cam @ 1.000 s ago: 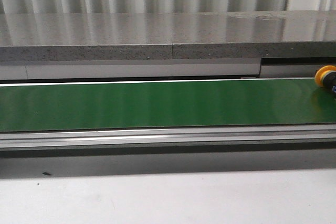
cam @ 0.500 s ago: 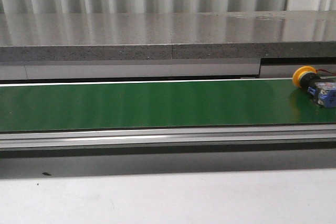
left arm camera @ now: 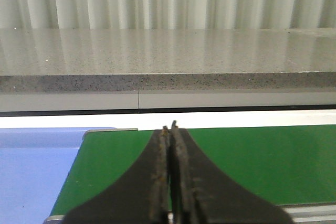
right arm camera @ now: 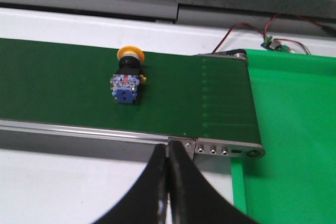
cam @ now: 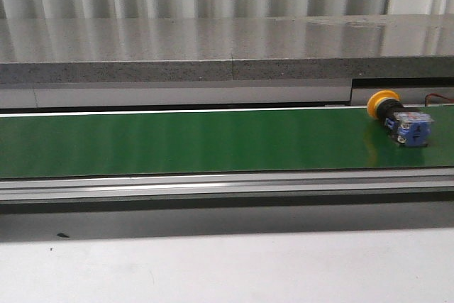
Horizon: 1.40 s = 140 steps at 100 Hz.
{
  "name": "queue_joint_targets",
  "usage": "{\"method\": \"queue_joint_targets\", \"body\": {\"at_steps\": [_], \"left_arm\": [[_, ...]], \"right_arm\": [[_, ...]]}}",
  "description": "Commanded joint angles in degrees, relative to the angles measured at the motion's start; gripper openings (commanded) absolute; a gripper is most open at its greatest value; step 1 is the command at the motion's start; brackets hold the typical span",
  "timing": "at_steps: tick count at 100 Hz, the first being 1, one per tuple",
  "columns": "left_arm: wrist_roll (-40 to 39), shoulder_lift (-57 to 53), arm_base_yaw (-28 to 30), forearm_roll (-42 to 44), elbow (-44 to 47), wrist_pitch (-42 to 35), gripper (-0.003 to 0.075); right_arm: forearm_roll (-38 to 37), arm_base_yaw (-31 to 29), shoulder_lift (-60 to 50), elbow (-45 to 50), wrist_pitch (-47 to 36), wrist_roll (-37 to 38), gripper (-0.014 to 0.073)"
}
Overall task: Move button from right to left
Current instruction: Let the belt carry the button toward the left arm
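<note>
The button (cam: 399,119) lies on its side on the green conveyor belt (cam: 198,140) near the belt's right end, orange-yellow cap toward the back, blue block toward the front. It also shows in the right wrist view (right arm camera: 127,80). My right gripper (right arm camera: 168,148) is shut and empty, hanging over the belt's near rail, apart from the button. My left gripper (left arm camera: 170,128) is shut and empty over the belt's left end. Neither gripper shows in the front view.
A grey stone shelf (cam: 227,47) runs behind the belt. A metal rail (cam: 227,186) edges the belt's front. A blue surface (left arm camera: 31,171) lies past the belt's left end, a bright green one (right arm camera: 294,129) past its right end, with wires (right arm camera: 252,30) behind.
The button has travelled leftward along the belt, from the frame's right edge to well inside the view.
</note>
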Motion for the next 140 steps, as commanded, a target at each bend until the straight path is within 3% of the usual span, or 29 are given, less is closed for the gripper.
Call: {"method": "queue_joint_targets", "body": {"at_steps": [1,102,120,140], "left_arm": [[-0.4,-1.8,-0.2,-0.3,2.2,-4.7,-0.002],[-0.4,-1.8,-0.2,-0.3,2.2,-4.6,-0.002],[-0.4,-1.5,-0.2,2.8,-3.8,8.4,-0.002],[-0.4,4.1,-0.2,2.2,-10.8,13.1,-0.002]], "right_arm": [[-0.9,0.1,-2.2,0.3,-7.0,-0.7,-0.0068],[-1.0,0.1,-3.5,0.8,-8.9,-0.7,-0.0068],[-1.0,0.1,-3.5,0.8,-8.9,-0.7,-0.0068],[-1.0,0.1,-3.5,0.8,-8.9,-0.7,-0.0068]]}}
